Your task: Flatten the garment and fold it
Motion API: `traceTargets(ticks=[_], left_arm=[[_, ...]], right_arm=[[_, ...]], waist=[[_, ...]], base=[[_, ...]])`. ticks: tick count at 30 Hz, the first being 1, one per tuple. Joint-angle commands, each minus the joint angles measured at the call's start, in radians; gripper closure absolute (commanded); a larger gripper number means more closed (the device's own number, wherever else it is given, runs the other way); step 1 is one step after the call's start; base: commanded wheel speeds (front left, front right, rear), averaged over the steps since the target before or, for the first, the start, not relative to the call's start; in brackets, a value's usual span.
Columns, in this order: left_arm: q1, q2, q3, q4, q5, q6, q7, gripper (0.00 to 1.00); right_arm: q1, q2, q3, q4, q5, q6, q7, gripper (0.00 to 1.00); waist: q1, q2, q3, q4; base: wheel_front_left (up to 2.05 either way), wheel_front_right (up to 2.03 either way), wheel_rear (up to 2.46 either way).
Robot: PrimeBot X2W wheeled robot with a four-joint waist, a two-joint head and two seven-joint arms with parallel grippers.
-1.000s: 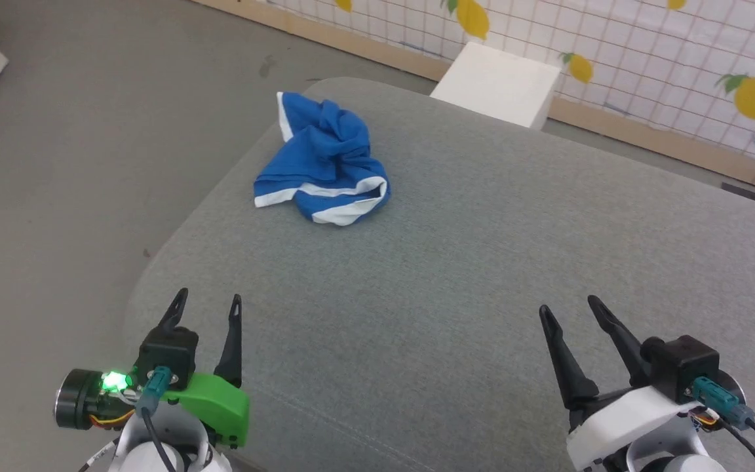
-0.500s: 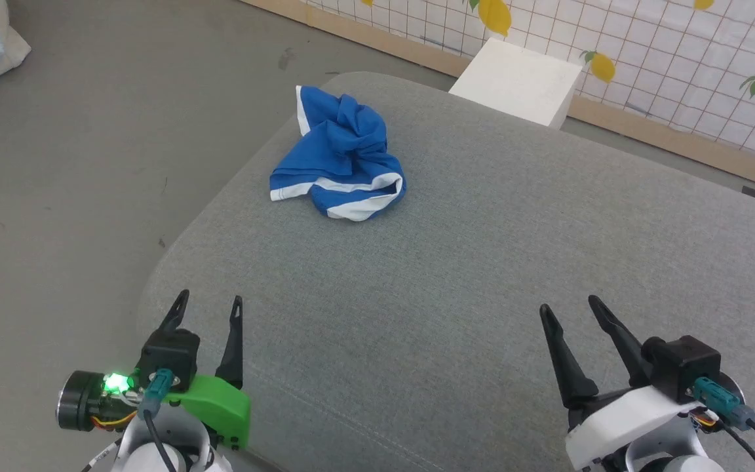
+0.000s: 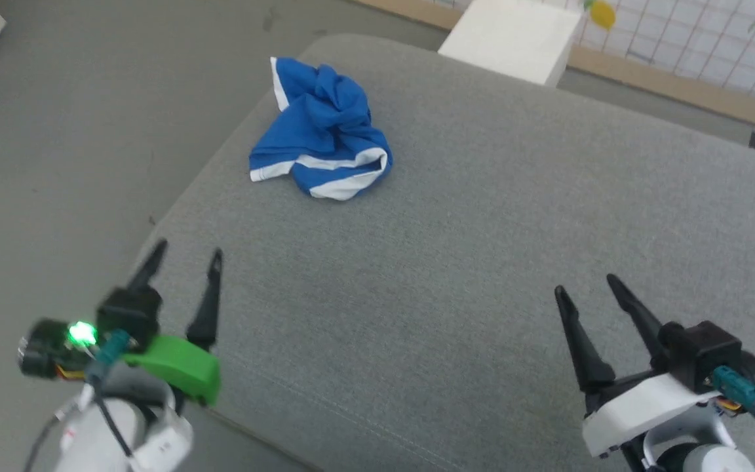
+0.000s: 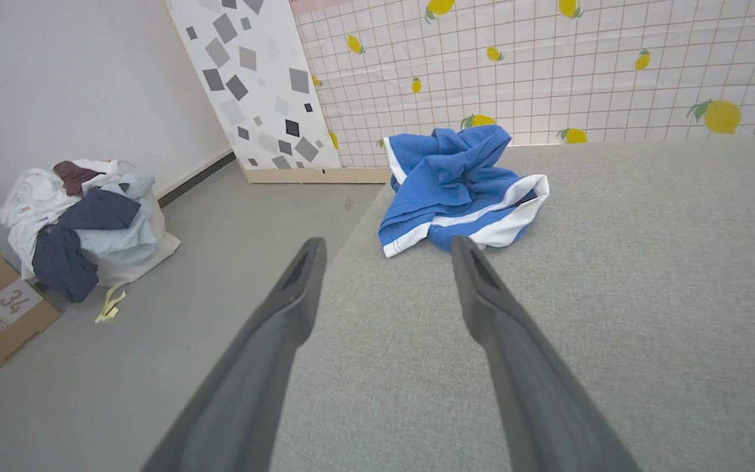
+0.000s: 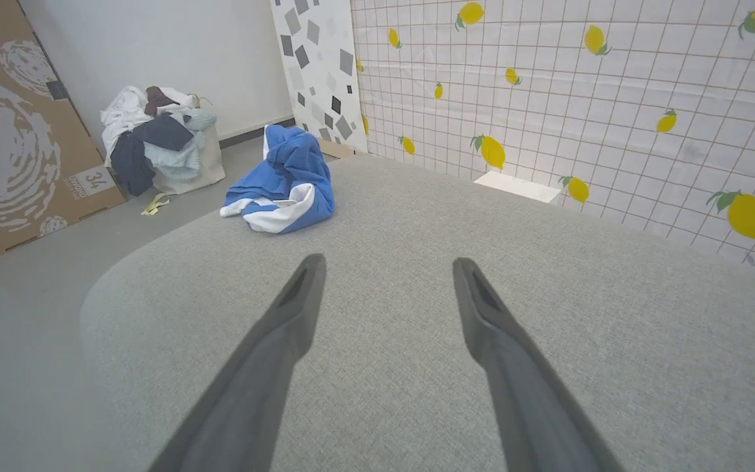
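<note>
**A:** Head view, where's the garment [image 3: 315, 141] at?

**B:** Crumpled heap on the grey bench [image 3: 456, 249], by the bench's far left corner. The left end effector [image 3: 189, 248] hangs over the bench's near left edge and the right end effector [image 3: 584, 284] over its near side. Both are spread wide, nothing in them.

**A:** Left wrist view?

**B:** Fingers apart, garment ahead of them on the bench.

**A:** Right wrist?

**B:** Fingers apart too, garment way off at the bench's far corner.

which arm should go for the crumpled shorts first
Left. The garment lies bunched near the far left corner of the grey cushion, almost straight ahead of the open left gripper. The right gripper, also open, sits across the cushion and looks farther off.
</note>
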Motion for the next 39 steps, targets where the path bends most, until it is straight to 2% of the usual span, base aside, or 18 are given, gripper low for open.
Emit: traceTargets(ticks=[1,5,10,16,18,23,28,33,39], left_arm=[[-0.041,0.021,0.008,-0.01,-0.019,-0.017,0.001,0.0],[-0.135,0.106,0.014,-0.022,-0.073,-0.064,0.029,0.0],[-0.291,0.265,-0.001,0.005,-0.162,-0.082,0.082,0.0],[-0.482,0.511,-0.154,0.092,-0.345,-0.083,0.142,0.0],[-0.544,0.574,-0.207,0.13,-0.414,-0.083,0.167,0.0],[-0.676,0.645,-0.312,0.208,-0.674,-0.083,0.298,0.0],[-0.768,0.734,-0.396,0.275,-0.825,-0.083,0.445,0.0],[-0.829,0.753,-0.413,0.357,-0.925,-0.083,0.507,0.0],[-0.87,0.73,-0.424,0.472,-0.989,-0.083,0.559,0.0]], right_arm=[[-0.021,-0.011,-0.005,-0.023,-0.011,-0.002,0.008,0.0],[-0.047,-0.037,-0.012,-0.098,-0.033,-0.002,0.035,0.0],[-0.081,-0.057,-0.031,-0.191,-0.06,-0.002,0.059,0.0],[-0.119,-0.058,-0.042,-0.253,-0.081,-0.002,0.059,0.0],[-0.125,-0.052,-0.045,-0.267,-0.088,-0.002,0.057,0.0],[-0.13,-0.038,-0.053,-0.279,-0.1,-0.002,0.035,0.0],[-0.126,-0.014,-0.046,-0.28,-0.11,-0.002,0.009,0.0],[-0.125,-0.001,-0.041,-0.273,-0.118,-0.002,-0.012,0.0],[-0.12,0.009,-0.038,-0.274,-0.127,-0.002,-0.025,0.0]], waist=[[0.0,0.0,0.097,-0.056],[0.0,0.0,0.213,-0.11],[0.0,0.0,0.353,-0.179],[0.0,0.0,0.477,-0.262],[0.0,0.0,0.508,-0.285],[0.0,0.0,0.562,-0.329],[0.0,0.0,0.603,-0.369],[0.0,0.0,0.625,-0.398],[0.0,0.0,0.641,-0.415]], base=[[0.0,0.0,0.0],[0.0,0.0,0.0],[0.0,0.0,0.0],[0.0,0.0,0.0],[0.0,0.0,0.0],[0.0,0.0,0.0],[0.0,0.0,0.0],[0.0,0.0,0.0],[0.0,0.0,0.0]])
